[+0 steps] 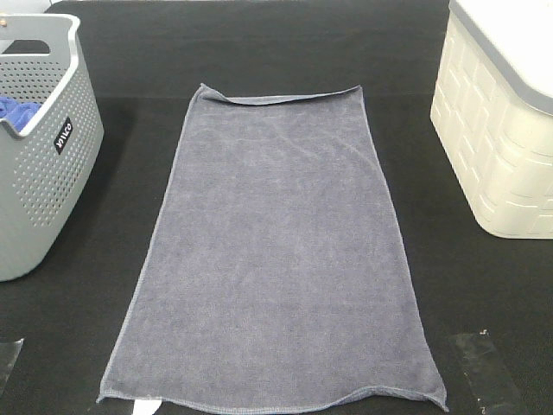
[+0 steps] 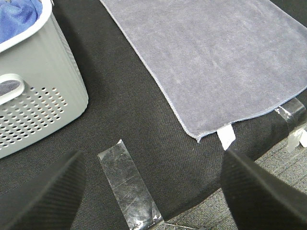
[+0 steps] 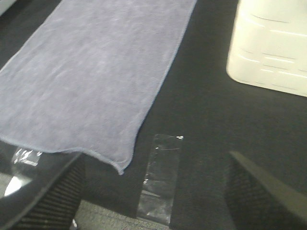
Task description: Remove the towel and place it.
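Observation:
The grey-lavender towel (image 1: 276, 251) lies spread flat and lengthwise on the black table, its far hem slightly folded over. In the left wrist view the towel (image 2: 216, 62) shows its near left corner with a white label. My left gripper (image 2: 153, 191) hovers open over the table's front edge, left of that corner, holding nothing. The right wrist view shows the towel (image 3: 91, 81) and its near right corner. My right gripper (image 3: 153, 191) is open and holds nothing, near the front edge just right of that corner. Neither gripper appears in the exterior high view.
A grey perforated basket (image 1: 39, 156) holding a bright blue cloth (image 1: 19, 109) stands at the left. A cream bin with a grey lid (image 1: 501, 121) stands at the right. Clear tape strips (image 1: 484, 363) mark the table near the front corners.

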